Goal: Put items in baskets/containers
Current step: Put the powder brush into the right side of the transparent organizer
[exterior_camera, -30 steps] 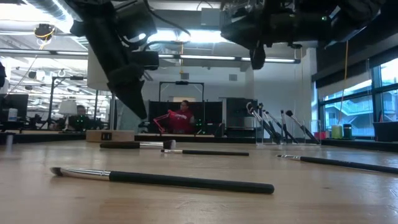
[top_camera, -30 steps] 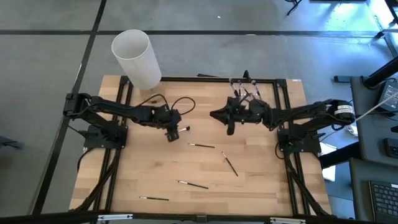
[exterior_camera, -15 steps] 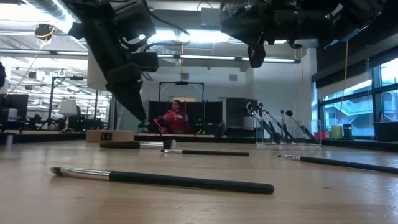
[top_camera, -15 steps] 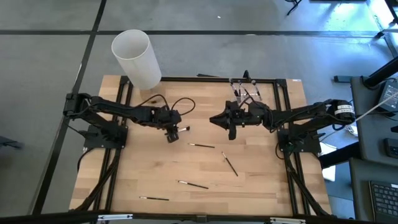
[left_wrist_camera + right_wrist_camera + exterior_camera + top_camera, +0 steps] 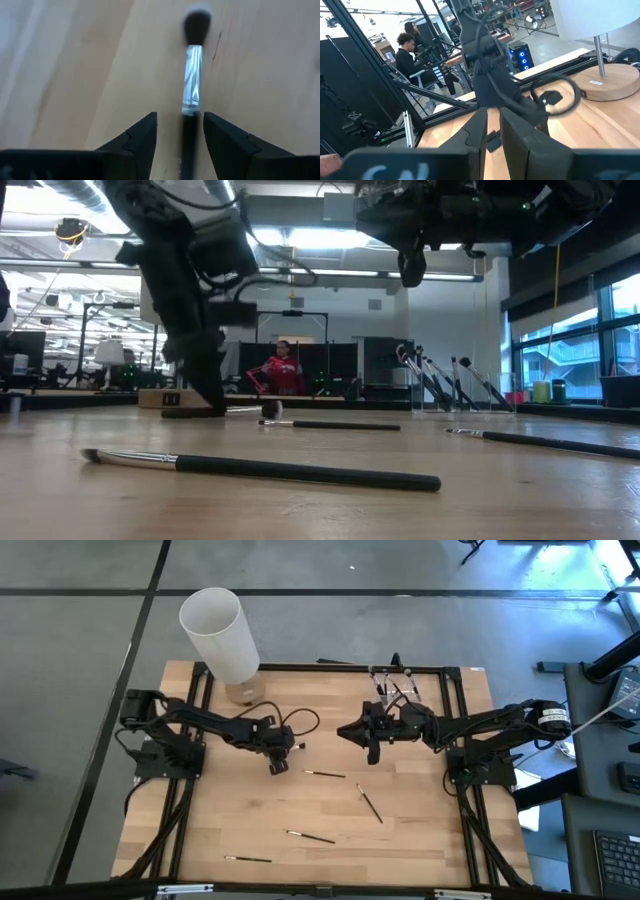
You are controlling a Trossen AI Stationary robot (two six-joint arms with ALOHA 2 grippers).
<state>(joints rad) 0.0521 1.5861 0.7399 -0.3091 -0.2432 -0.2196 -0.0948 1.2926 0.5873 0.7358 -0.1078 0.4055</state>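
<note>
My left gripper [image 5: 180,118] is open, down at the table, its fingers on either side of the black handle of a makeup brush [image 5: 192,75] with a silver ferrule and a dark tuft. The brush lies flat on the wood [image 5: 297,747]. In the low view this gripper [image 5: 210,395] reaches the tabletop. My right gripper [image 5: 372,747] is shut and empty, raised above the table's middle [image 5: 410,272]. The clear holder [image 5: 395,686] stands at the far edge with several brushes sticking out of it. Other brushes lie loose on the table [image 5: 323,774], [image 5: 370,804], [image 5: 309,837].
A tall white cylinder [image 5: 218,632] stands on a wooden base at the far left corner. One more brush [image 5: 247,859] lies near the near edge. In the low view a long brush [image 5: 260,468] lies close in front. People sit in the room beyond.
My left gripper has come down from above the table onto the wood, and its open fingers now straddle the brush handle. The brush has stayed where it lay.
</note>
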